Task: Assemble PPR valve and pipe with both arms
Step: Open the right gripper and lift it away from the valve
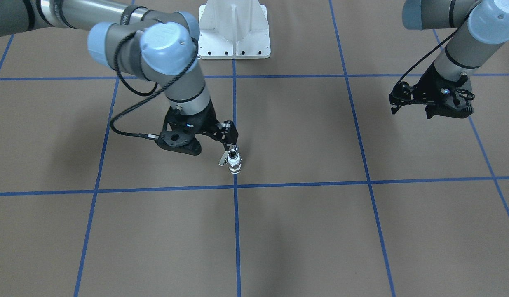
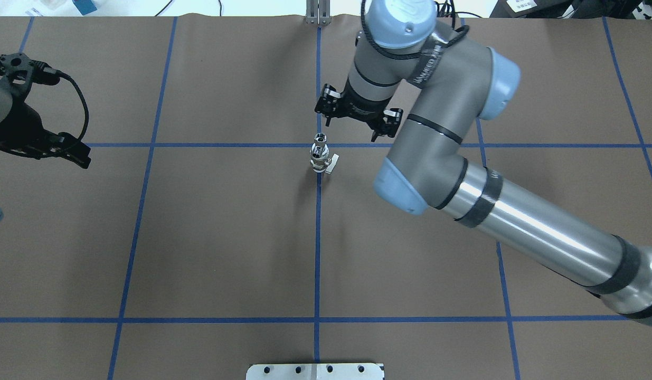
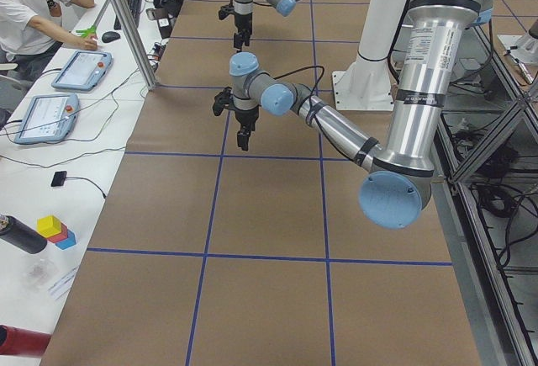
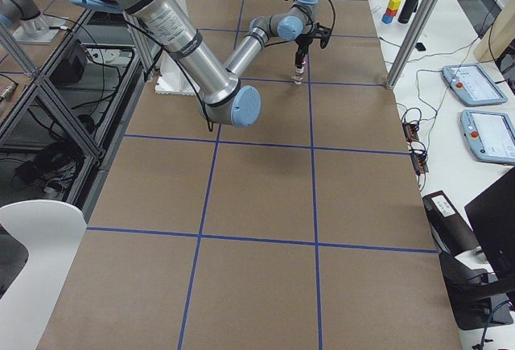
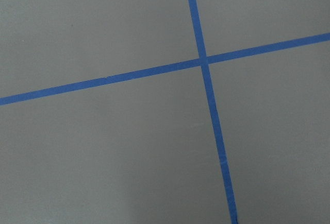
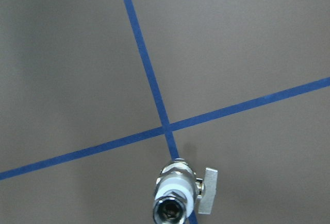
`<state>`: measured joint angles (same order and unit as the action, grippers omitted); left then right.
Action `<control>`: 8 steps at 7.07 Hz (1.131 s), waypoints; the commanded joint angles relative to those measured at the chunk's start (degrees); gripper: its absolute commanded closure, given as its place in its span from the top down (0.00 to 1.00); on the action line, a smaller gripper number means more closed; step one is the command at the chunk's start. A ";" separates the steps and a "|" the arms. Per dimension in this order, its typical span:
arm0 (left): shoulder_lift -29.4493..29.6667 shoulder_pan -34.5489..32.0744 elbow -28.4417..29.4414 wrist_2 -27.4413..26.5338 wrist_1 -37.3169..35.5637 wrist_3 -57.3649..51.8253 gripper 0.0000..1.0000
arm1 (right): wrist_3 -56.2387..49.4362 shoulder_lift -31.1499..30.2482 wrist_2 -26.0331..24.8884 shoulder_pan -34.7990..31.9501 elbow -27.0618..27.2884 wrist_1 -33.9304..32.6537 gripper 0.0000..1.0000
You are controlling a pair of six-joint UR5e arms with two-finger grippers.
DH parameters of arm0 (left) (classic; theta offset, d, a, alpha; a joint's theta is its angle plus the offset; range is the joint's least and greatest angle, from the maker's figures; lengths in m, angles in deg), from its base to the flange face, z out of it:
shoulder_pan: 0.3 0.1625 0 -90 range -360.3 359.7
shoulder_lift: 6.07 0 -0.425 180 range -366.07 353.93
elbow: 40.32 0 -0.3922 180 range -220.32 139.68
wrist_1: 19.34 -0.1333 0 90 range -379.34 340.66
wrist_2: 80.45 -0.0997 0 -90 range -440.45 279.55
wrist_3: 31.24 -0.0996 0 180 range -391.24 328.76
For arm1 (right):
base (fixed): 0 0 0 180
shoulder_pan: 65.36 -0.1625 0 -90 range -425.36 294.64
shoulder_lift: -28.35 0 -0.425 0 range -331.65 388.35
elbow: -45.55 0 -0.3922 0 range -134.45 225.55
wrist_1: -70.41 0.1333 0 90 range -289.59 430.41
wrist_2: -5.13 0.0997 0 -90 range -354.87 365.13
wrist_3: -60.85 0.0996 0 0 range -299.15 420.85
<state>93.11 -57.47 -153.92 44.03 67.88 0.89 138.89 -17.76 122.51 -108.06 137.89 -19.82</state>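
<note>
Bottom edge of my right wrist cam: the PPR valve (image 6: 175, 192) stands upright on the blue tape line (image 6: 142, 54), just below the crossing. Its lever sticks out to the right and the pipe (image 6: 169, 211) sits on its top end. My right gripper (image 2: 351, 129) hangs just above, fingers spread wide, gripping nothing. Way off in the front view's upper right, my left gripper (image 1: 431, 108) is spread too, and empty.

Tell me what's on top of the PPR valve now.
The chrome pipe fitting sits upright on the PPR valve, at its white end; how deep it seats is hidden.
</note>
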 commanded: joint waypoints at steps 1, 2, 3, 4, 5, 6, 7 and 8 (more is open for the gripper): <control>-0.13 -2.49 -0.04 1.71 -0.38 -0.75 0.99 | -11.79 -11.33 3.62 -6.93 7.05 0.32 1.00; -0.82 -4.76 -0.04 2.16 -0.56 -4.06 0.99 | -20.99 -15.03 3.55 -9.92 6.89 0.41 1.00; -1.88 -6.09 -0.04 2.25 -0.74 -6.96 0.99 | -28.74 -18.90 4.08 -13.08 6.71 0.41 1.00; -3.97 -8.45 -0.30 2.34 -0.65 -11.17 0.99 | -35.52 -22.59 4.60 -16.77 6.62 0.41 1.00; -6.00 -10.83 -0.22 2.34 -1.00 -16.69 0.99 | -42.02 -25.58 6.09 -19.76 6.01 0.49 1.00; -7.84 -13.72 -0.13 2.34 -1.00 -20.66 0.99 | -47.40 -28.14 8.54 -23.27 5.48 0.41 1.00; -9.08 -16.19 0.30 2.43 -1.09 -24.27 0.99 | -52.85 -30.08 12.57 -27.40 4.26 0.49 1.00; -10.31 -19.61 1.70 3.47 -0.91 -26.65 0.99 | -58.73 -32.27 14.26 -31.61 4.16 0.41 1.00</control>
<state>84.45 -73.23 -153.45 46.66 66.87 -22.10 87.21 -47.32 133.90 -134.67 142.59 -19.37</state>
